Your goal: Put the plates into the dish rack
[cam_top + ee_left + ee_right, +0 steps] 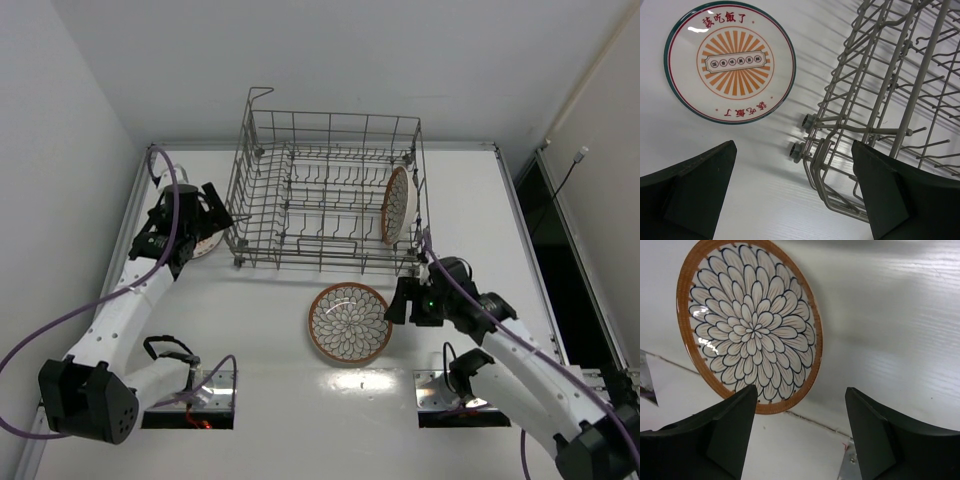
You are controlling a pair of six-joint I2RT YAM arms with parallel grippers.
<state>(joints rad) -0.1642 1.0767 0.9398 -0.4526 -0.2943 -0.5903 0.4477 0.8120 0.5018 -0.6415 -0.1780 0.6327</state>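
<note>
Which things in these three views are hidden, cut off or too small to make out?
Top view: the sunburst plate is mostly hidden under the left gripper.
Top view: cream plate in the dish rack, pattern too small.
Left wrist view: frame edges cut off the dish rack.

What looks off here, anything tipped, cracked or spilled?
Nothing stands out. The rack sits upright, one plate stands on edge at its right end, and the petal plate and sunburst plate lie flat on the table, both whole.
</note>
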